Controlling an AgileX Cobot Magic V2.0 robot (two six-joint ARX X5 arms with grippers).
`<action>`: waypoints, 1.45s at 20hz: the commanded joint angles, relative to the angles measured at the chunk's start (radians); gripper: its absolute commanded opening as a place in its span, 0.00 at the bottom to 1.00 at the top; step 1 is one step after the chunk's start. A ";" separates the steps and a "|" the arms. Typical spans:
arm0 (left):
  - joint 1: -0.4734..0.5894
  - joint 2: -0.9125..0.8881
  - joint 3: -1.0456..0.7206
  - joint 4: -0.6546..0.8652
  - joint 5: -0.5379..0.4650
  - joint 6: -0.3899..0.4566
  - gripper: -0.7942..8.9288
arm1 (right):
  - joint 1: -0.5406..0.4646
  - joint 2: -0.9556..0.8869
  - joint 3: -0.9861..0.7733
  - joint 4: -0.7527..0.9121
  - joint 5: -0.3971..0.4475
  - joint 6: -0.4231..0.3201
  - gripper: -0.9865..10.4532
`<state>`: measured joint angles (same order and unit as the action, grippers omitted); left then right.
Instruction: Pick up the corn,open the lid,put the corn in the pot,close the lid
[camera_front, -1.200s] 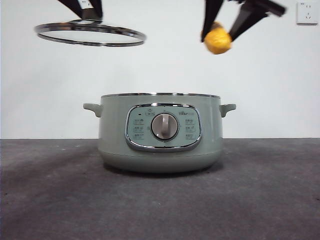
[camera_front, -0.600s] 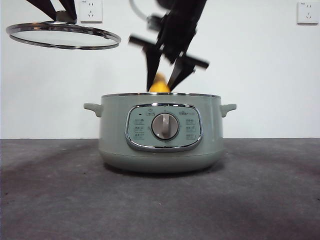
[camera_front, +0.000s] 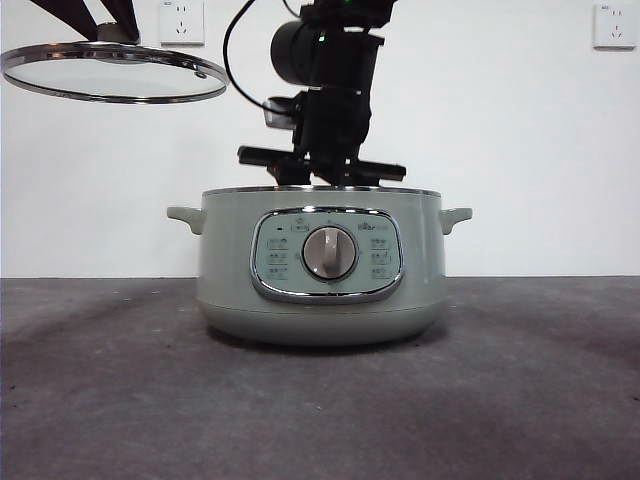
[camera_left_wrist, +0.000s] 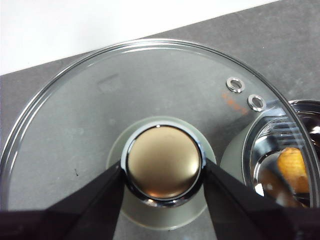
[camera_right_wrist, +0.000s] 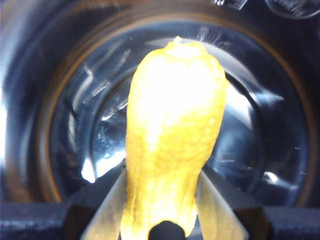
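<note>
Right gripper (camera_right_wrist: 162, 200) down inside pot (camera_front: 322, 265), jaws clamped on corn (camera_right_wrist: 172, 135); cob's long axis points away toward pot floor, bare steel beneath. Left gripper (camera_left_wrist: 162, 172) pinches knob, holds lid (camera_front: 112, 72) high, left of pot. Front view hides corn behind pot wall; right wrist view shows it.
</note>
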<state>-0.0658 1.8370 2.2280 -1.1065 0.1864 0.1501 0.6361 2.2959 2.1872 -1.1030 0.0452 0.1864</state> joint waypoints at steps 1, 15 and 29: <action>0.004 -0.024 0.006 0.039 0.009 0.012 0.07 | 0.003 0.038 0.001 -0.001 -0.003 -0.003 0.08; 0.000 -0.023 0.006 0.037 0.031 0.011 0.07 | 0.015 0.013 0.003 -0.018 0.050 0.019 0.53; -0.215 -0.020 0.005 -0.034 0.031 -0.002 0.07 | 0.041 -0.580 0.000 -0.274 0.364 -0.004 0.07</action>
<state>-0.2764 1.8370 2.2280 -1.1694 0.2028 0.1490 0.6704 1.7142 2.1887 -1.3563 0.4042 0.1856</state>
